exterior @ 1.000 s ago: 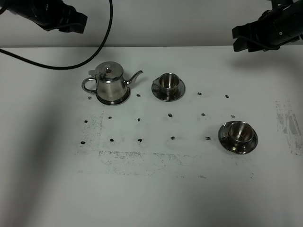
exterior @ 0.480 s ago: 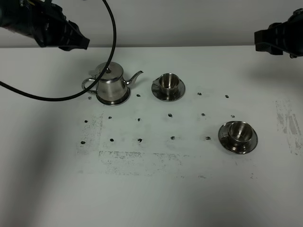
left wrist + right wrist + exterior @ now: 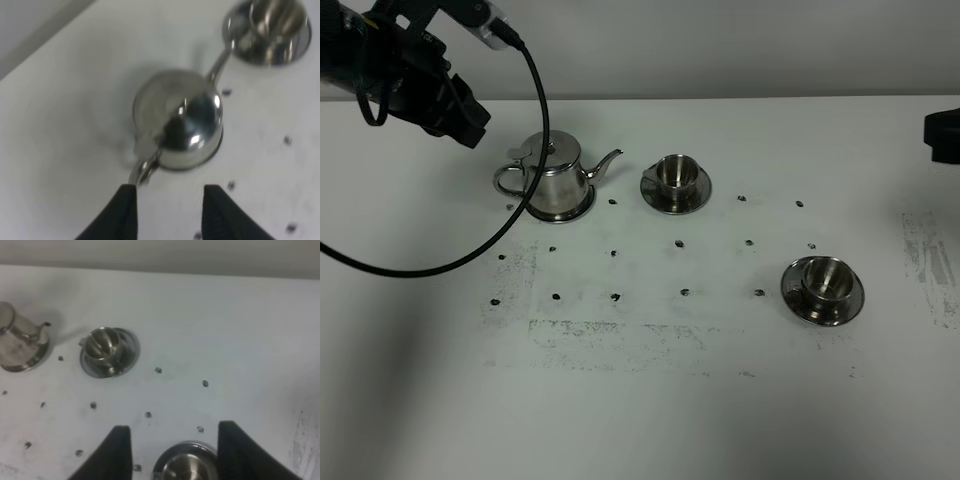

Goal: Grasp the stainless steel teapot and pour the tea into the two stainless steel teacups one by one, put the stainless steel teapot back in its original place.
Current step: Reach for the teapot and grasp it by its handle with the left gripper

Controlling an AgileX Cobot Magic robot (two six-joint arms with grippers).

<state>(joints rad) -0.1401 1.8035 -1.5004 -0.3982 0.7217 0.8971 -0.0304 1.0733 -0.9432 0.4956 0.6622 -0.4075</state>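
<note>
The stainless steel teapot (image 3: 552, 178) stands upright on its ringed saucer (image 3: 572, 212), spout toward the right and loop handle (image 3: 506, 181) toward the left. One teacup (image 3: 675, 173) sits on a saucer just right of the spout. The other teacup (image 3: 825, 280) sits on its saucer further right and nearer the front. My left gripper (image 3: 468, 122) hovers up and left of the teapot. In the left wrist view it (image 3: 172, 212) is open and empty, just short of the handle (image 3: 145, 170). My right gripper (image 3: 172, 450) is part open, high up and off to the right of the near teacup (image 3: 182, 469).
A black cable (image 3: 510, 200) loops from the left arm down over the white table (image 3: 650, 400), passing in front of the teapot's left side. Small dark marks dot the tabletop in a grid. Only a dark piece of the right arm (image 3: 942, 137) shows at the right edge.
The left arm has swung down and leftward, nearer the teapot's handle side, dragging its cable lower. The right arm has drawn back to the right edge. Teapot and cups have not moved.
</note>
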